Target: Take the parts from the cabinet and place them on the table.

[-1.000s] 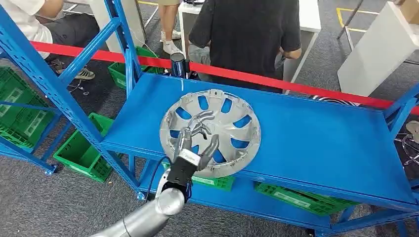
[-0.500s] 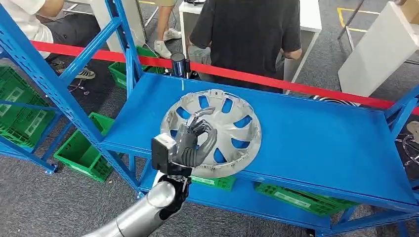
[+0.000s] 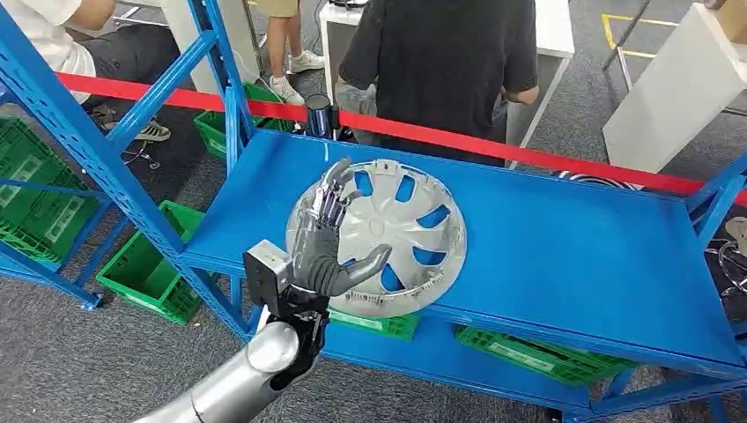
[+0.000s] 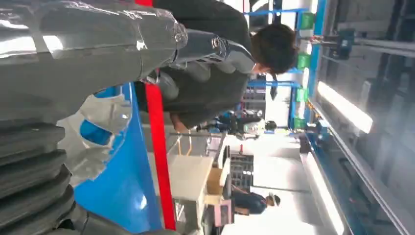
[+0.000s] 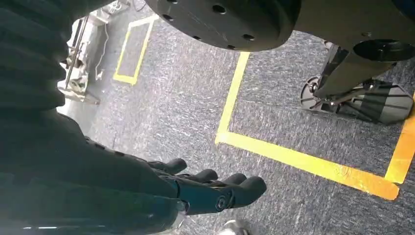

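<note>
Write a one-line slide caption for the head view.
Left hand, fingers spread, raised over a silver hubcap on the blue shelf; person in black behind red tape.

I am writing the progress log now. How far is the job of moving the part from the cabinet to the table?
Nothing looks done yet: the silver wheel cover lies on the blue shelf. In hand: the left robot hand is over its near-left side, fingers spread, gripping nothing. The right robot hand hangs over the floor. Left: grasp, lift, and place on the table.
</note>
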{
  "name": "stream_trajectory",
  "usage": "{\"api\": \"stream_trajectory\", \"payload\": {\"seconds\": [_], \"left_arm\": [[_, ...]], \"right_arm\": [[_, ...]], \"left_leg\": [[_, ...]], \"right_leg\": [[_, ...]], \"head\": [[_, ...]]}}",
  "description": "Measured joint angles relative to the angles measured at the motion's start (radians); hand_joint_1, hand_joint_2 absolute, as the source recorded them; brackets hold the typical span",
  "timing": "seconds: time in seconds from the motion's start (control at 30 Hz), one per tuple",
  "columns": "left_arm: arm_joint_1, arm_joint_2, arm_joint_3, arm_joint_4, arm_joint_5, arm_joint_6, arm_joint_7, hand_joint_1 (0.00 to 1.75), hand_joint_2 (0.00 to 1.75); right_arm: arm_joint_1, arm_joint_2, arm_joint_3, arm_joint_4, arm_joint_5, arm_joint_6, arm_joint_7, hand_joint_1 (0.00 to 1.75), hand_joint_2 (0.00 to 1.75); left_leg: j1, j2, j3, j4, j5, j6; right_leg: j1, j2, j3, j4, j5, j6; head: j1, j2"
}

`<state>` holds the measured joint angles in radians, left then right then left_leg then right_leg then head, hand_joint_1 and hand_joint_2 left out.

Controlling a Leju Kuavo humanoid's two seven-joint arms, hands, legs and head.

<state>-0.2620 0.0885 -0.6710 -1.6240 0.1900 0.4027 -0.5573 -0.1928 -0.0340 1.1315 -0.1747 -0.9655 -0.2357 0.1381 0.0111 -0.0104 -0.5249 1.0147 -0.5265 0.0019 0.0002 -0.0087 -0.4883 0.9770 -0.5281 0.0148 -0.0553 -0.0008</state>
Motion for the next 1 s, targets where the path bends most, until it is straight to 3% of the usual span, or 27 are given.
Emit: {"api": "stream_trajectory", "payload": {"seconds": [0.07, 0.17, 0.37, 0.47, 0.57, 0.7, 0.9, 1.0], "left_arm": [[0.002, 0.014, 0.0, -0.038, -0.02, -0.047, 0.016, 0.0, 1.75], [-0.002, 0.042, -0.009, -0.097, -0.108, -0.127, 0.107, 0.0, 1.75], [-0.102, 0.137, -0.119, -0.187, -0.236, -0.517, 0.493, 0.0, 1.75], [-0.169, 0.178, -0.198, -0.201, -0.242, -0.634, 0.632, 0.0, 1.75], [-0.224, 0.208, -0.273, -0.201, -0.243, -0.691, 0.759, 0.0, 1.75], [-0.273, 0.238, -0.359, -0.199, -0.266, -0.717, 0.851, 0.0, 1.75], [-0.309, 0.264, -0.428, -0.195, -0.28, -0.716, 0.879, 0.0, 1.75], [-0.323, 0.274, -0.453, -0.195, -0.374, -0.679, 0.962, 0.0, 1.75]], "right_arm": [[0.001, -0.001, 0.0, 0.0, -0.005, 0.003, -0.001, 0.0, 1.75], [0.001, -0.002, 0.0, 0.0, -0.008, 0.007, -0.003, 0.0, 1.75], [0.001, -0.007, 0.0, 0.0, -0.007, 0.027, -0.007, 0.0, 1.75], [0.001, -0.008, 0.0, 0.0, -0.007, 0.03, -0.006, 0.0, 1.75], [0.001, -0.008, 0.0, 0.0, -0.008, 0.03, -0.005, 0.0, 1.75], [0.001, -0.008, 0.0, 0.0, -0.011, 0.029, -0.002, 0.0, 1.75], [0.001, -0.008, 0.0, 0.0, -0.012, 0.029, 0.0, 0.0, 1.75], [0.002, -0.008, 0.0, 0.0, -0.022, 0.026, 0.0, 0.0, 1.75]], "left_leg": [[0.0, 0.0, 0.0, 0.0, 0.0, 0.0], [0.0, 0.001, 0.0, 0.0, 0.0, 0.0], [0.0, -0.001, 0.0, 0.0, 0.0, 0.0], [0.0, -0.004, 0.0, 0.0, 0.0, 0.0], [0.0, -0.005, 0.0, 0.0, 0.001, -0.001], [0.0, -0.006, -0.001, 0.0, 0.001, -0.001], [0.0, -0.006, -0.001, 0.0, 0.001, -0.001], [0.0, -0.006, -0.002, 0.0, 0.001, -0.001]], "right_leg": [[0.0, 0.0, 0.0, 0.0, 0.0, 0.0], [0.0, 0.0, -0.001, 0.0, 0.0, 0.0], [0.0, -0.001, -0.001, 0.0, 0.0, 0.0], [0.0, -0.002, -0.001, 0.0, 0.0, 0.0], [0.0, -0.002, -0.001, 0.0, 0.0, 0.0], [0.0, -0.004, -0.001, 0.0, 0.0, 0.0], [0.0, -0.004, -0.001, 0.0, 0.0, 0.0], [0.0, -0.004, -0.002, 0.0, 0.0, 0.0]], "head": [[0.0, 0.0], [0.0, 0.0], [0.0, 0.0], [0.0, 0.0], [0.0, 0.0], [0.0, 0.0], [0.0, 0.0], [0.0, 0.0]]}}
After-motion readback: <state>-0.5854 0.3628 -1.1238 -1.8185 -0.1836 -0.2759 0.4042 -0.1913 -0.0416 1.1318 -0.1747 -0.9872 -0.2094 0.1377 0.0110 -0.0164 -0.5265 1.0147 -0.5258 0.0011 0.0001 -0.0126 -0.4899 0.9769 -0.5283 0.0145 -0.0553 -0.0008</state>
